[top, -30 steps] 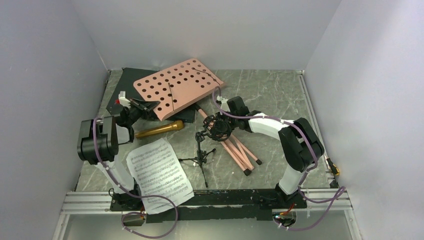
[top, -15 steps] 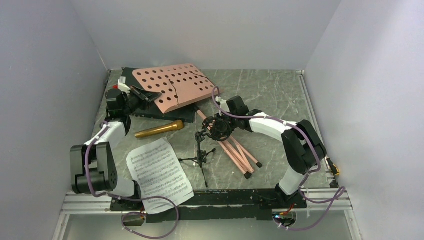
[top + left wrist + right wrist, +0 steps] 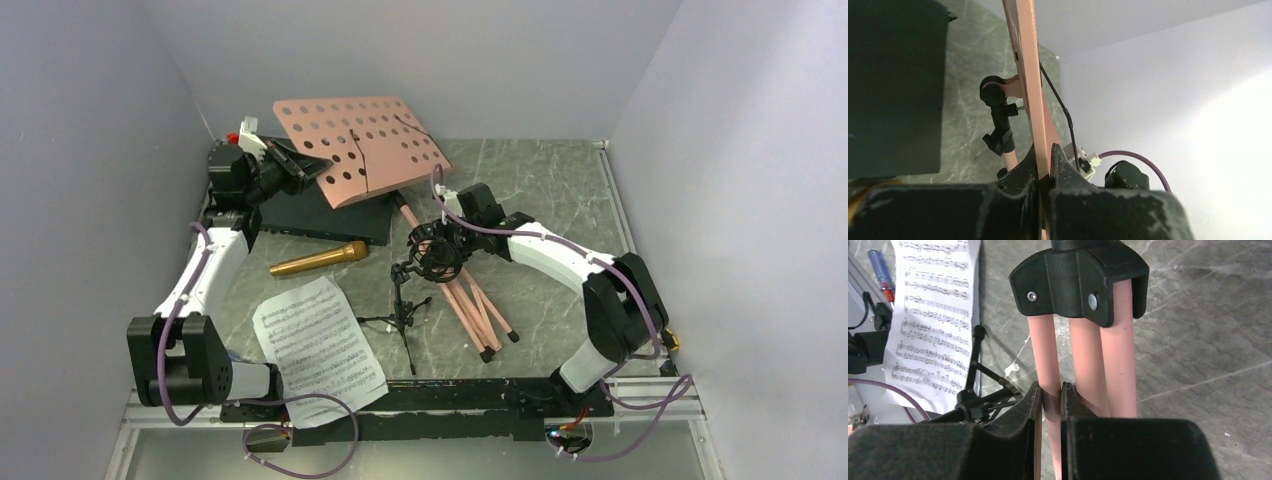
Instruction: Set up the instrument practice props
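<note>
The pink-copper perforated music stand's desk (image 3: 357, 147) is raised and tilted at the back left. My left gripper (image 3: 296, 166) is shut on its left edge, seen edge-on in the left wrist view (image 3: 1031, 95). Its folded tripod legs (image 3: 470, 305) slant toward the table front. My right gripper (image 3: 448, 222) is shut on one leg (image 3: 1048, 360) below the black hub (image 3: 1079, 275). A gold microphone (image 3: 318, 259) lies on the table. The small black mic stand (image 3: 403, 305) with ring mount (image 3: 434, 258) stands in the middle. One sheet-music page (image 3: 318, 345) lies at the front left.
A flat black box (image 3: 310, 212) lies under the raised desk at the back left. Grey walls close in the left, back and right sides. A metal rail (image 3: 400, 395) runs along the front edge by the arm bases.
My left gripper has lifted the desk's left edge up and back, from flat on the black box to raised and tilted. The legs have shifted slightly with my right gripper.
</note>
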Controlling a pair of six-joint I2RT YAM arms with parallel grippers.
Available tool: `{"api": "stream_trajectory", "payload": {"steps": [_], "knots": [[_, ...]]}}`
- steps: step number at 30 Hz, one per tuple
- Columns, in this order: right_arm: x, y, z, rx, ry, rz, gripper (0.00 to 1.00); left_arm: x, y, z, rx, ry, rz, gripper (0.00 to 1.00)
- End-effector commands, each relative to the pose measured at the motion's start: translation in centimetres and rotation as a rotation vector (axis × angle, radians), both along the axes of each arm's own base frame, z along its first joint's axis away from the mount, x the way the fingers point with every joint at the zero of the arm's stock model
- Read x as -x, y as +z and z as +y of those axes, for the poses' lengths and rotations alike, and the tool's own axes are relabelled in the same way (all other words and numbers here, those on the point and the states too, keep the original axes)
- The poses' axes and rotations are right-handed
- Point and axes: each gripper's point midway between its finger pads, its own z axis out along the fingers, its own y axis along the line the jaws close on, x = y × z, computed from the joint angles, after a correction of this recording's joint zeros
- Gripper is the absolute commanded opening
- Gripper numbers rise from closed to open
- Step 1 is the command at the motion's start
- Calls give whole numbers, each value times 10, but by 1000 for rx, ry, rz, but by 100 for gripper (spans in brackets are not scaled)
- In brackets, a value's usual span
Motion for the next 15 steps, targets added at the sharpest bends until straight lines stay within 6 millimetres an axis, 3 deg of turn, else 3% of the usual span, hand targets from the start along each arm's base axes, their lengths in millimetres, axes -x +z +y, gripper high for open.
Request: {"api": "stream_trajectory", "payload": {"steps": [1, 6, 15], "knots": [[-19, 32, -11, 20, -114, -66, 0, 78, 176, -36, -42, -207, -582, 3], [-25, 54, -15, 16, -146, -114, 0, 101, 213, -49, -12, -253, -654, 3], [-43, 83, -30, 61, -236, -214, 0, 136, 251, -69, 9, -307, -740, 3]]}}
